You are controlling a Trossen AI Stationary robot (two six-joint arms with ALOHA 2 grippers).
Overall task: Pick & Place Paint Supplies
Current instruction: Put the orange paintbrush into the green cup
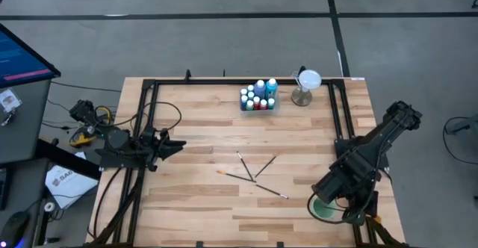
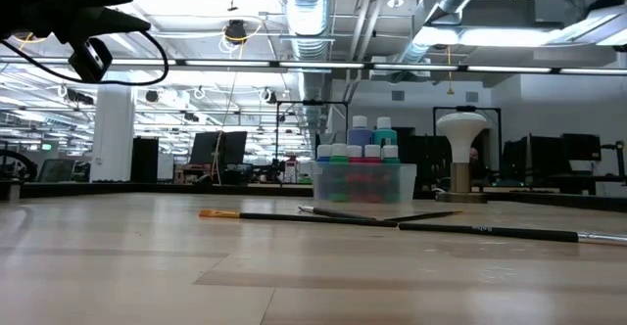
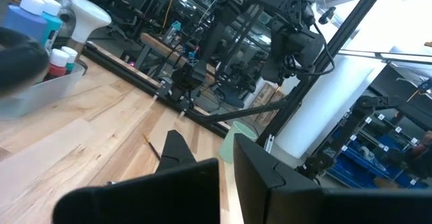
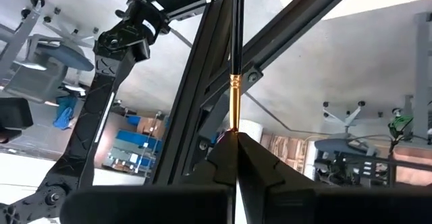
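Several thin dark paintbrushes lie flat and crossed at the table's middle, also seen in the low view. White-capped paint bottles stand in a clear tub at the far edge. My right gripper is shut on one more paintbrush. It hangs at the near right corner, beside a round green cup. My left gripper waits shut at the table's left edge, holding nothing. My right gripper pinches the paintbrush between its two fingers at the gold ferrule. The dark handle runs straight out beyond the fingertips, in line with them. The brush is lifted clear of the table. The fingers hide its bristle end.
A white-topped stemmed stand sits right of the tub at the far edge. Black frame rails run along the table's left, far and right sides. Bare wood lies between the brushes and the near edge.
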